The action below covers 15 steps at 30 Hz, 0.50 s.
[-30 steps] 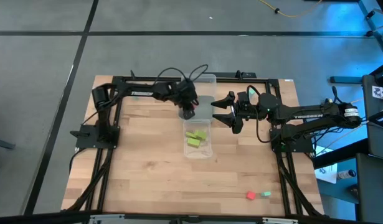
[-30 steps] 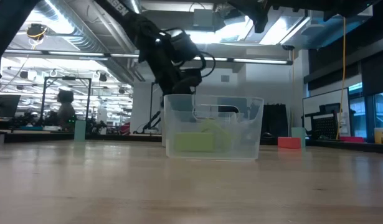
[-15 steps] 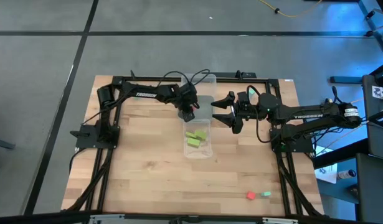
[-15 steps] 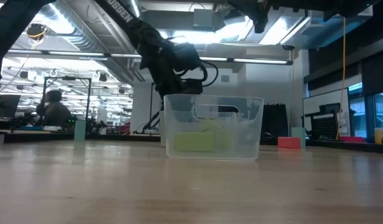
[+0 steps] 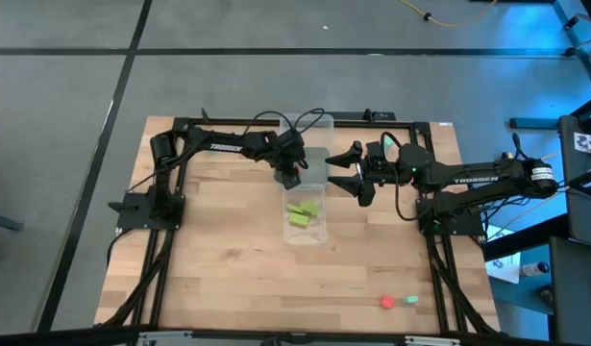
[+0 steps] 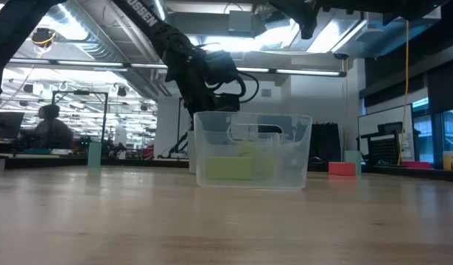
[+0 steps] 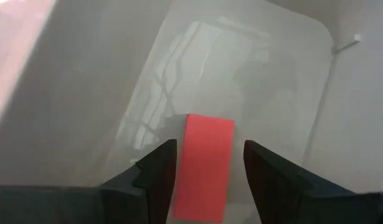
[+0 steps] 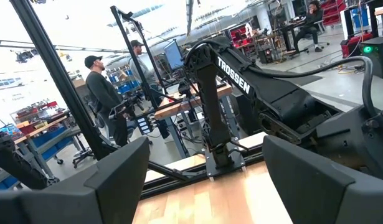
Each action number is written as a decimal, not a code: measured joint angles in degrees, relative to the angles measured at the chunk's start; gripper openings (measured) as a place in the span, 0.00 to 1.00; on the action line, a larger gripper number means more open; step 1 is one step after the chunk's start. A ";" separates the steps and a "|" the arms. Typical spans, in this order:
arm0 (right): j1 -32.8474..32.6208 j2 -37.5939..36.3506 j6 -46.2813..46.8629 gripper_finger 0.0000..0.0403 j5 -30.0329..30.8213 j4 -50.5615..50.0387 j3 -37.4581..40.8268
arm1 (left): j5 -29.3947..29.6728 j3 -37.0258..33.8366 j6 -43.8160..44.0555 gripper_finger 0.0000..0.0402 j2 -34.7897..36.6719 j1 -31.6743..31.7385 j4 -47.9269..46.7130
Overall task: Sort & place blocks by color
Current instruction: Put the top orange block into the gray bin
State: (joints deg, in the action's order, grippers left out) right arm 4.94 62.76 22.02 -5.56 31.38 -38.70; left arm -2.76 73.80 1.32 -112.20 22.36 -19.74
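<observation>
My left gripper (image 5: pixel 291 176) hangs open over the grey middle tray (image 5: pixel 315 163), fingers pointing down. In the left wrist view a red bar block (image 7: pixel 203 167) lies on the tray floor (image 7: pixel 241 68) between the fingers. A strip of tray shows between it and one finger (image 7: pixel 266 177). Several lime blocks (image 5: pixel 303 212) lie in the near clear tray (image 5: pixel 306 236). One red block (image 5: pixel 386 302) and one teal block (image 5: pixel 410 300) rest on the table near its right front corner. My right gripper (image 5: pixel 349 169) waits open beside the trays.
Another clear tray (image 5: pixel 317 125) stands at the far end of the row. Black frame rails (image 5: pixel 170 231) run along the table's left, right and far sides. Bare wood (image 5: pixel 228 269) lies between the trays and the near edge. People show in the room behind.
My left gripper has lowered a little toward the middle tray. My right arm has kept still. A person in the room behind has moved.
</observation>
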 joint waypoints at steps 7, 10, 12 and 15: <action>0.01 0.00 0.00 0.79 0.00 0.00 0.00 | -4.35 3.15 0.04 0.45 0.80 0.01 -0.76; 0.00 0.00 0.00 0.79 0.00 0.02 0.00 | -4.29 5.60 0.05 0.45 3.31 0.05 -1.90; -0.01 0.00 0.00 0.79 0.00 0.07 0.00 | -4.30 6.80 0.14 0.45 5.66 0.14 -2.19; 0.00 0.00 0.00 0.79 0.02 0.57 0.00 | -4.62 6.86 0.89 0.45 11.05 0.12 -2.62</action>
State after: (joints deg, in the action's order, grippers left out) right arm 4.95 62.76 22.02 -5.54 31.95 -38.70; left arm -7.39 80.66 2.22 -101.15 22.48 -22.36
